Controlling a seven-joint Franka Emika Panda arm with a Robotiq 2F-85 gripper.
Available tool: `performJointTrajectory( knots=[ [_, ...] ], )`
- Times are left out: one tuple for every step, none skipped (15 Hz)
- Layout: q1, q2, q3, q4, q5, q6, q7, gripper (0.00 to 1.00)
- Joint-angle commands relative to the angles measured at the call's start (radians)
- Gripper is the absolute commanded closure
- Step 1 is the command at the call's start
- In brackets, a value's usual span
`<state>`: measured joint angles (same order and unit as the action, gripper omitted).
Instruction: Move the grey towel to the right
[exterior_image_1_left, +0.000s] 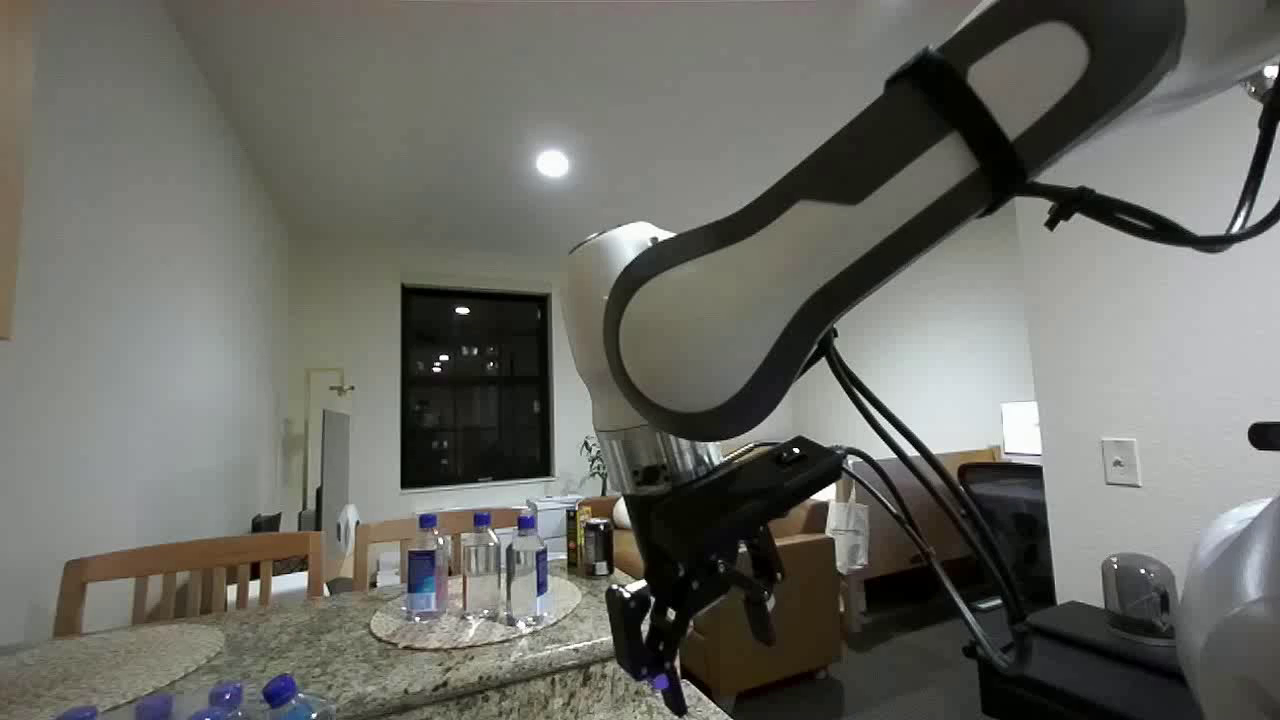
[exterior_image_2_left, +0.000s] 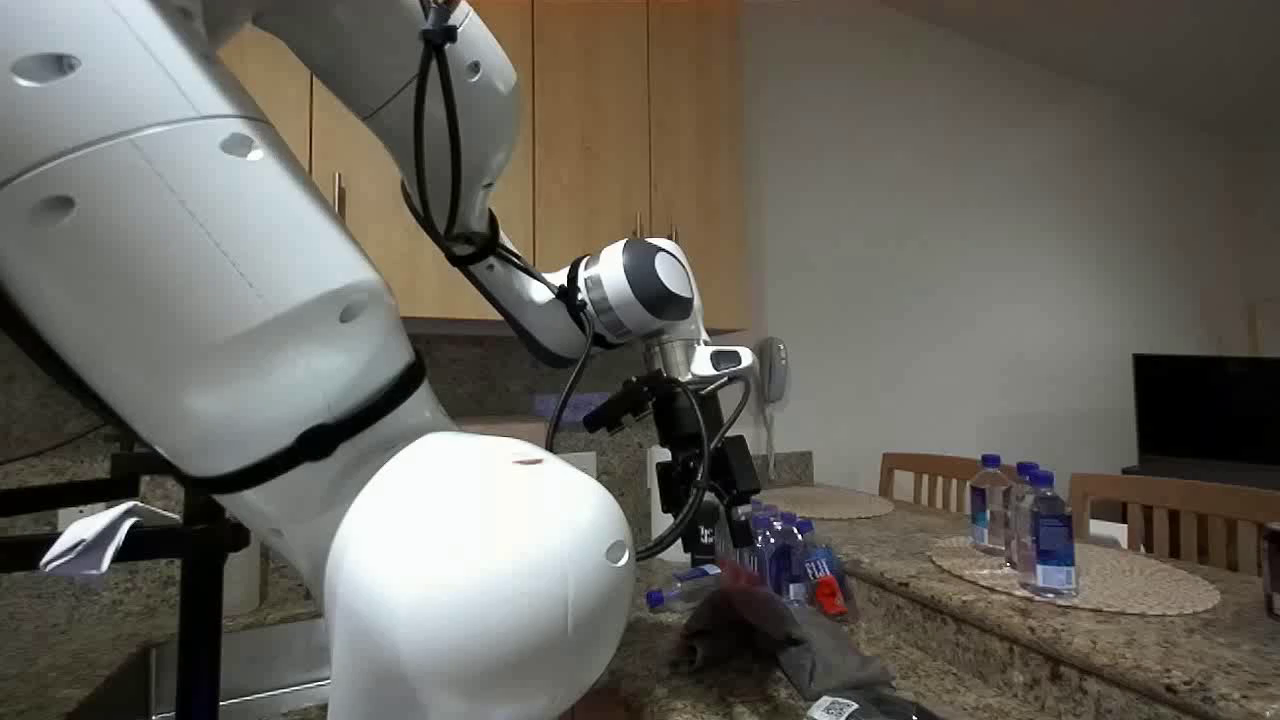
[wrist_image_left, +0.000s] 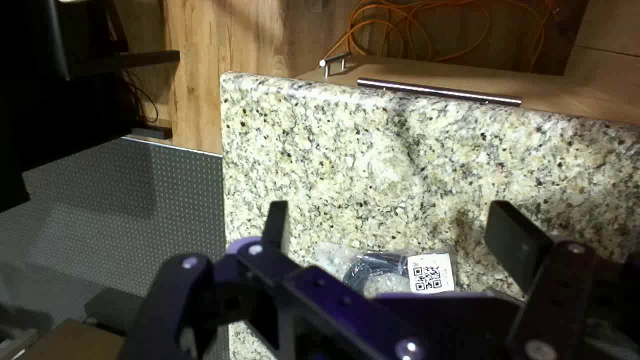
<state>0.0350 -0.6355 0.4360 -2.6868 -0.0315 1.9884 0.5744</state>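
The grey towel lies crumpled on the lower granite counter in an exterior view, in front of several water bottles. In the wrist view the towel cannot be made out for certain; the gripper's own parts block the lower area. My gripper is open, its two fingers wide apart with nothing between them. It points down above the counter, and in an exterior view the gripper appears behind the towel, apart from it. The gripper also shows open and empty in an exterior view, where the towel is out of view.
A clear plastic bag with a dark cable and QR label lies on the counter. Several bottles crowd behind the towel. A raised counter ledge holds three bottles on a round placemat. The counter edge drops to the floor.
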Motion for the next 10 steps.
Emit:
performJointTrajectory(
  knots=[
    [0.029,0.008,-0.028,0.001,-0.019,-0.002,0.016,0.00],
    [0.029,0.008,-0.028,0.001,-0.019,-0.002,0.016,0.00],
    [0.029,0.008,-0.028,0.001,-0.019,-0.002,0.016,0.00],
    [0.029,0.008,-0.028,0.001,-0.019,-0.002,0.016,0.00],
    [0.029,0.008,-0.028,0.001,-0.019,-0.002,0.016,0.00],
    [0.029,0.008,-0.028,0.001,-0.019,-0.002,0.016,0.00],
    [0.030,0.013,-0.031,0.003,-0.017,0.003,0.016,0.00],
    [0.032,0.022,-0.035,0.008,-0.012,0.013,0.020,0.00],
    [0.033,0.025,-0.037,0.011,-0.009,0.017,0.027,0.00],
    [0.036,0.032,-0.043,0.017,0.001,0.028,0.030,0.00]
  ],
)
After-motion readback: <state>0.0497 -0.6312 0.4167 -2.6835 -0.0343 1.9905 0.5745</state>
